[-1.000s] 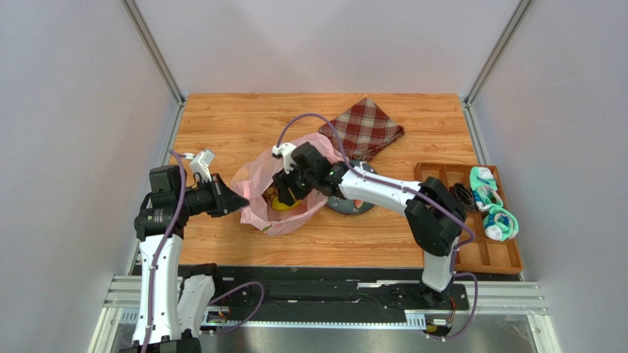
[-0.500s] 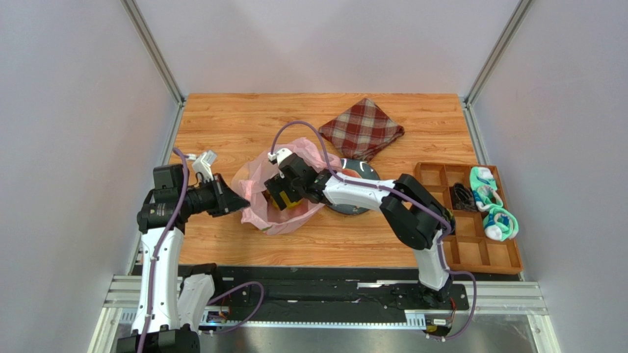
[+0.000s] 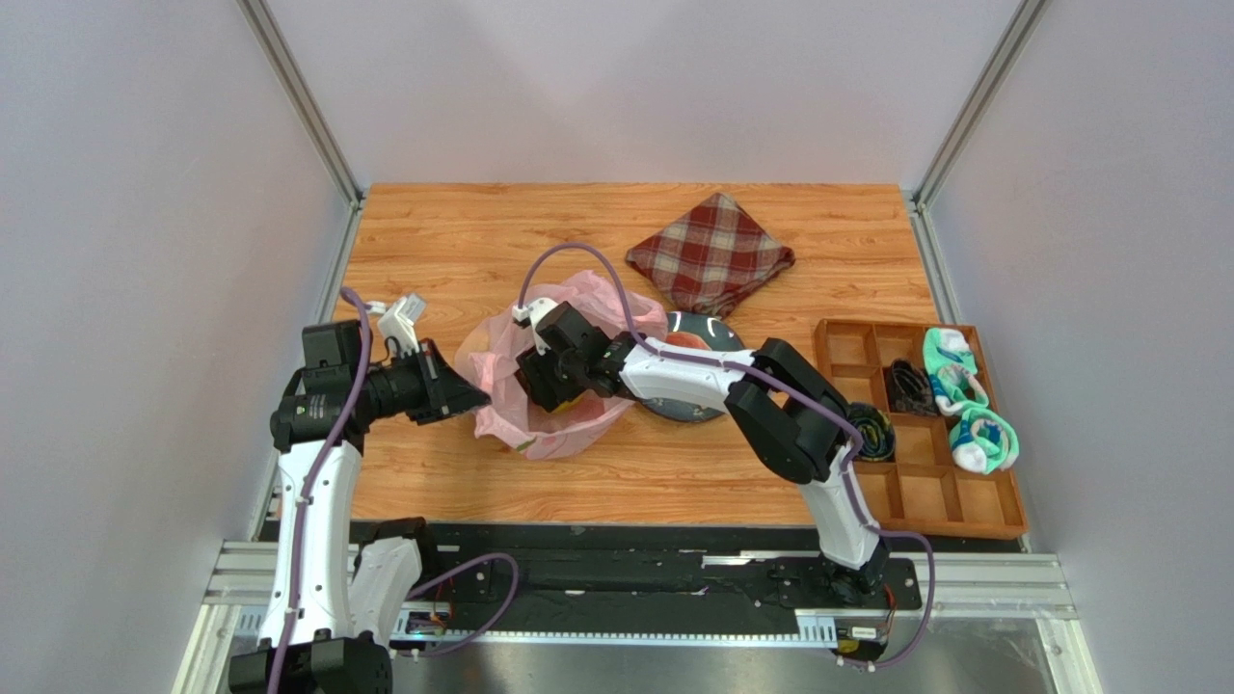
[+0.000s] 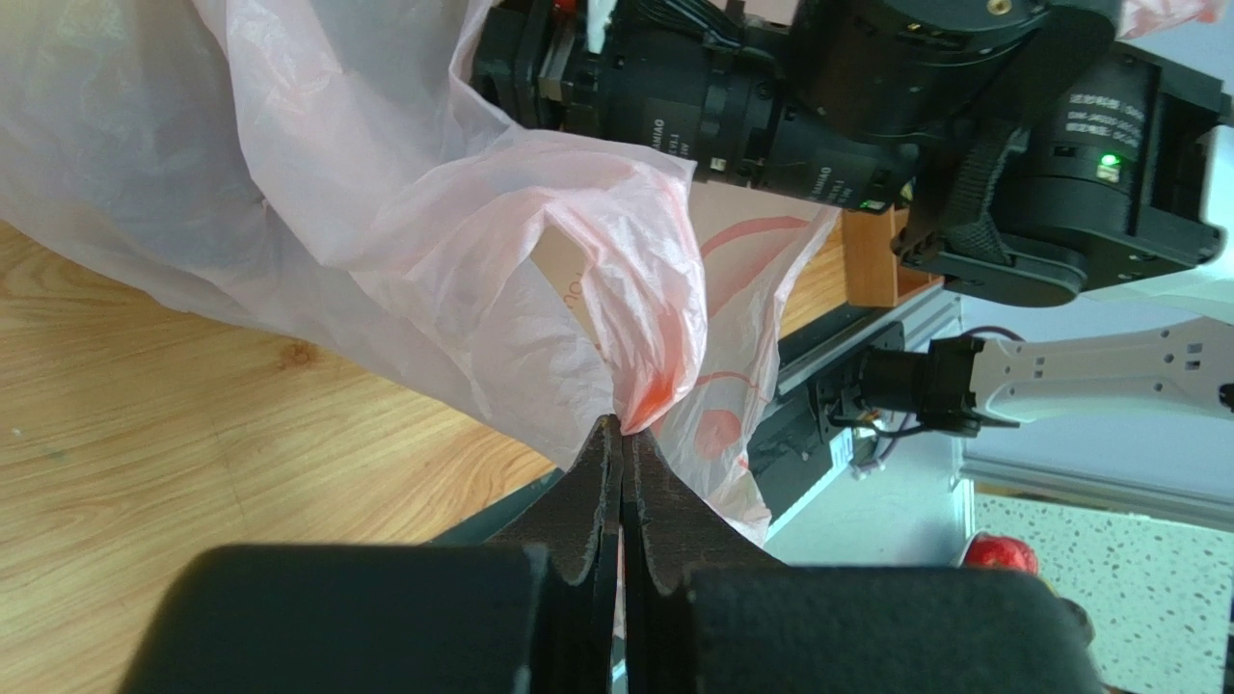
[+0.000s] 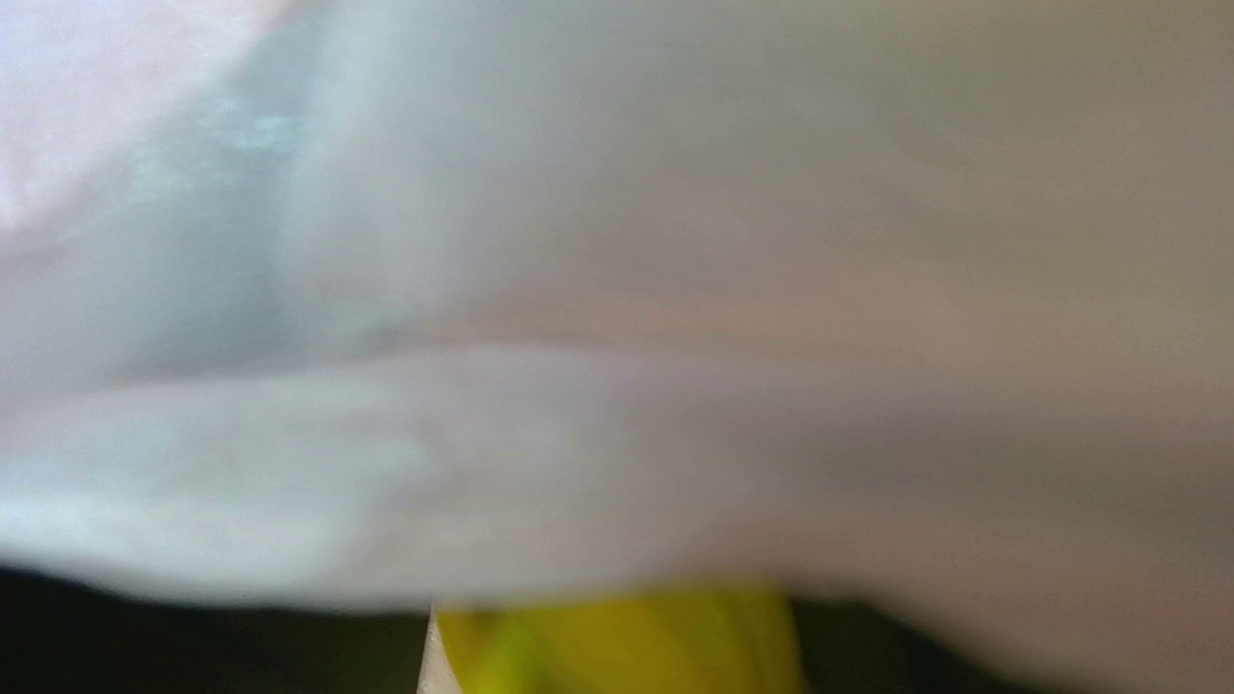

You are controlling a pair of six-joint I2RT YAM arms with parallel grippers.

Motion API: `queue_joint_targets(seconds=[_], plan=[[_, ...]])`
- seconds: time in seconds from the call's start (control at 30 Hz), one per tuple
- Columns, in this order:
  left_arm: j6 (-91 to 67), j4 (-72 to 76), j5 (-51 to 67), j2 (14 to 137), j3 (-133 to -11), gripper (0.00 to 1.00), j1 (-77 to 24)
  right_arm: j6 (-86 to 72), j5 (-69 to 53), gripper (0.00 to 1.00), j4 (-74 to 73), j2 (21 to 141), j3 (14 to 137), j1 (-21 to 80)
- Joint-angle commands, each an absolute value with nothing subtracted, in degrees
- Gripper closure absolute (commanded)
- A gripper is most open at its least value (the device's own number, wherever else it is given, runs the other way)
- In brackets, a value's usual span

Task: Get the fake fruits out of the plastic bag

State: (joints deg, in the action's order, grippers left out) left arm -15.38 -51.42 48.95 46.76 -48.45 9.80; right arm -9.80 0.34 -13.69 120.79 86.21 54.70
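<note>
the plastic bag (image 3: 565,431) lies crumpled on the table (image 3: 435,246), left of the middle and somewhat nearer the near edge than the far one. its mouth is open upward. the left gripper (image 3: 475,393) reaches in from the left edge side, and in the left wrist view its fingers (image 4: 587,499) are pressed together on a pinch of the bag's thin pink film (image 4: 435,217), with the film drawn up into a peak at the tips.

the right gripper (image 3: 530,386) reaches across from the right and sits down inside the bag's mouth. its fingers are hidden by the plastic, so i cannot tell whether they are apart or together. the right wrist view is almost all blurred pale film pressed close to the lens (nothing sharp in it), with a glossy yellow fruit (image 5: 623,644) showing at the bottom edge, so that one is in the bag.

a dark plate (image 3: 681,411) sits just beside the bag on its right, partly under the right arm. a plaid cloth (image 3: 710,253) lies near the far edge, right of the middle. a wooden tray (image 3: 942,499) lies along the right edge with teal socks (image 3: 963,405) in it.
</note>
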Motion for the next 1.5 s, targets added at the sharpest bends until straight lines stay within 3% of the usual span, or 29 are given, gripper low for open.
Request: queue_joint_targets(seconds=[0.0,0.07,0.27,0.7,0.93,1.17,1.47], plan=[[-15.91,-50.19,49.57,46.50,-48.69,1.00,10.28,-4.84,-7.19,0.73,-16.25,115.67,89.99,53.09],[-15.91,-49.57,49.57,46.32,-48.52,1.00,10.28,-2.99,-9.91,0.85,-18.63,112.87,91.05,52.47],[-16.00,-48.16,49.57,45.79,-48.95,1.00,10.28,0.00,-16.59,0.96,-21.53,105.13,89.21,50.80],[-15.73,-48.25,49.31,45.09,-49.40,1.00,10.37,9.40,-32.33,0.99,-29.18,93.61,94.39,48.26],[-16.17,-47.99,49.22,45.09,-49.39,1.00,10.55,-6.29,-34.20,0.99,-29.01,91.23,103.36,37.99],[-16.61,-47.46,49.22,44.74,-48.96,1.00,10.72,-8.27,-31.20,1.00,-27.95,86.67,96.43,18.84],[-16.87,-47.29,49.22,44.56,-48.87,1.00,11.25,-9.57,-25.76,1.00,-26.81,84.37,73.67,8.36]])
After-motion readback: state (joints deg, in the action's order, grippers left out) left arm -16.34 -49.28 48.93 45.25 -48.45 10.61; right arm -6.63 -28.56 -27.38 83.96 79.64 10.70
